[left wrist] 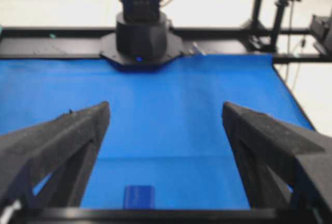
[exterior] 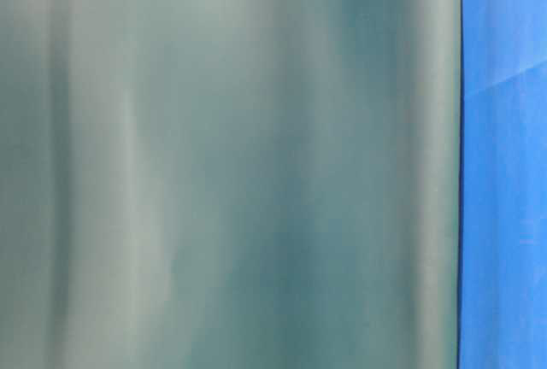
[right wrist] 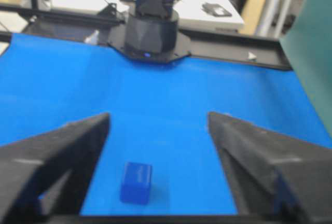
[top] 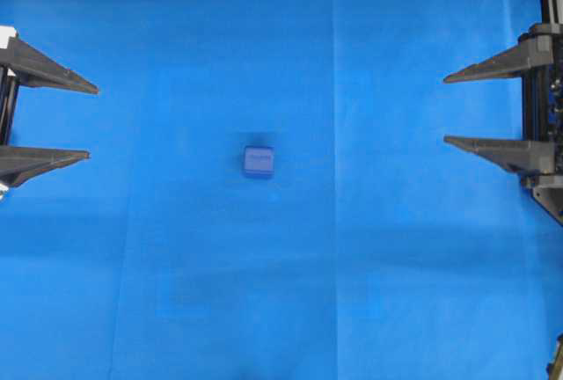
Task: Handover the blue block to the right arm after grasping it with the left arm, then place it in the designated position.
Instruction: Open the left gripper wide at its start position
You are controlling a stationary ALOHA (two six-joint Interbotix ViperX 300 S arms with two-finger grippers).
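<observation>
Blue cloth [top: 176, 292] covers the whole table, with faint fold lines; the table-level view is blocked by a blurred grey-green panel [exterior: 222, 164], so it is no help.

Left gripper [top: 88, 122] sits at the left edge of the overhead view, fingers spread wide, nothing between them. In its wrist view the two black fingers [left wrist: 67, 141] frame bare cloth, and the blue block [top: 259, 161] shows low in the frame, nearer the left finger than the right. Right gripper [top: 445, 109] is at the right edge, also spread wide and empty, pointing in toward the middle. Its wrist view shows the block close to its left finger too.

The block lies flat on the cloth near table centre, well apart from both grippers, a little nearer the left one and a touch toward the near side of both.

Judged step: the left arm's approach and grasp, not yet begun.

- Line the fingers up so the block sits midway between them.
- Keep them wide on the way down; the block is narrower than the opening.
- Close on two flat faces, not the corners.
- Grip one end, leaving the other free for the right gripper.
- No marked place spot is visible, so I cannot tell the target.
</observation>
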